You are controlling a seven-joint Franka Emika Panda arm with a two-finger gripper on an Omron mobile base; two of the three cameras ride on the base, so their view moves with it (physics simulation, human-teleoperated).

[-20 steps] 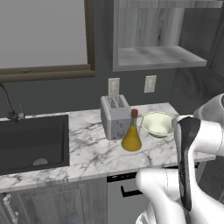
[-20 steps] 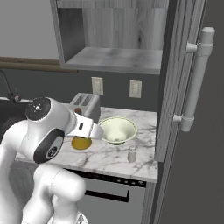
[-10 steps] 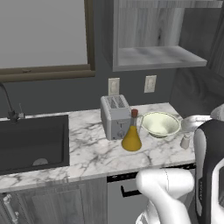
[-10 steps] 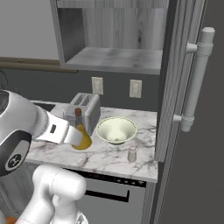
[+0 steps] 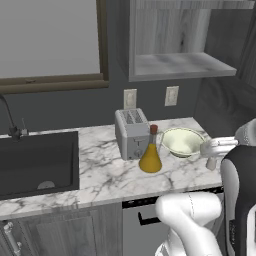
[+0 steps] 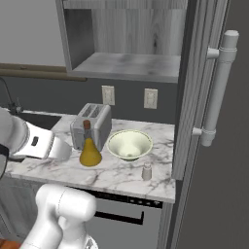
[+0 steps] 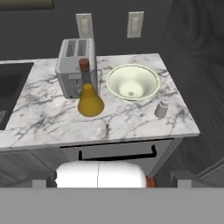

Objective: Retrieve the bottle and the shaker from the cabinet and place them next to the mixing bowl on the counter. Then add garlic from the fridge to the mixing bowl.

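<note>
Three task items sit on the counter (image 7: pixel 131 122), none with readable writing or labels. Bottle (image 7: pixel 89 98): cone-shaped glass flask, amber-yellow liquid, thin neck, reddish-brown stopper; upright just in front of the grey toaster (image 7: pixel 75 65), about midway between the counter's back and front edges. Mixing bowl (image 7: pixel 132 83): wide, shallow, pale cream-green, just right of the toaster and the bottle, toward the counter's right end. Shaker (image 7: pixel 161 109): tiny pale cylinder with silvery cap, upright near the front right corner, just in front of the bowl's right side, apart from it. Same layout in right base view: bottle (image 6: pixel 90 151), bowl (image 6: pixel 129 145), shaker (image 6: pixel 146 170).

Cabinet (image 6: pixel 127 65): grey wood-grain, door open, pale shelf board bare. Fridge (image 6: pixel 216 146): tall grey, doors closed, touching the counter's right end. Black sink (image 5: pixel 37 162) at the counter's left end. Two wall outlets (image 7: pixel 135 24) show no markings.

Gripper: finger tips not clearly visible in hand view; fingers spread fully, holding nothing.
</note>
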